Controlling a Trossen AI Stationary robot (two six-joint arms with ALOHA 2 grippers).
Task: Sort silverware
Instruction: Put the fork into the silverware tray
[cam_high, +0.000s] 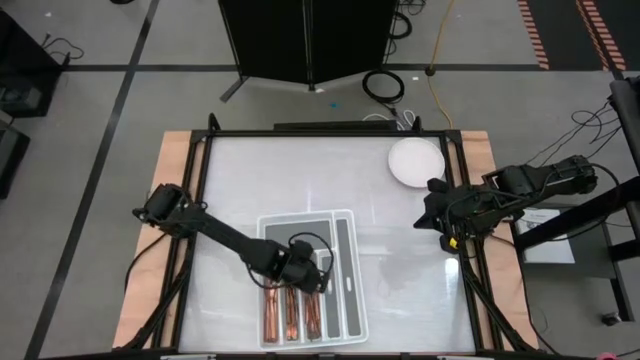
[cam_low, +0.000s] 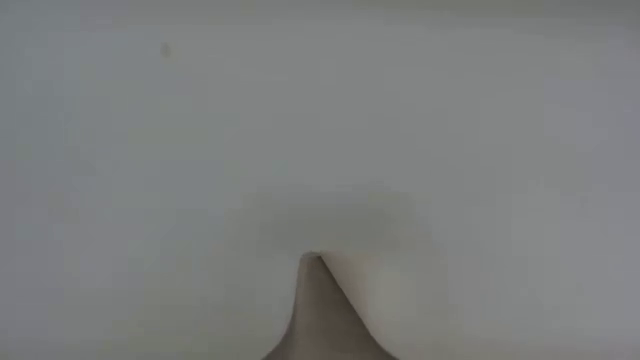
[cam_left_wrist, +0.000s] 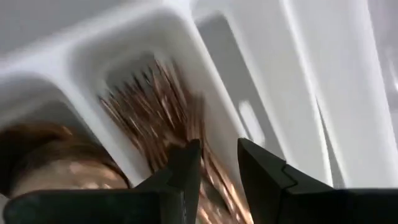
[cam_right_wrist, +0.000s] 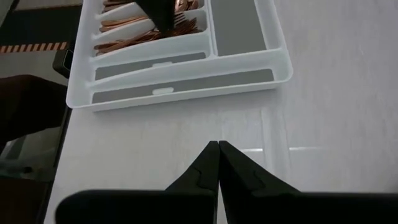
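Currently the left gripper (cam_high: 312, 281) is held low over the white divided tray (cam_high: 350, 300), above the third of the tray's long slots counted from its left-arm side. Its fingers (cam_left_wrist: 180, 171) are parted by a narrow gap with nothing caught between them, as the left wrist view shows. The silverware (cam_high: 290, 315) is gathered in three neighbouring slots of the tray, and a bundle of forks (cam_left_wrist: 155, 106) is seen directly beneath the parted fingers, tines pointing away from the wrist toward the slot's closed end. The long axis of the pieces is aligned with the slot and roughly with the line of the gripper's approach, so the jaws straddle the handles crosswise. No loose piece can be made out on the table (cam_high: 400, 200) outside the tray, and the round white plate (cam_high: 415, 160) beyond the tray's far corner appears bare. The right gripper (cam_right_wrist: 217, 149) is parked well apart from the tray at the table's right-arm edge, fingers pressed together and holding nothing. The left arm is judged far the nearer for any further handling inside the tray.
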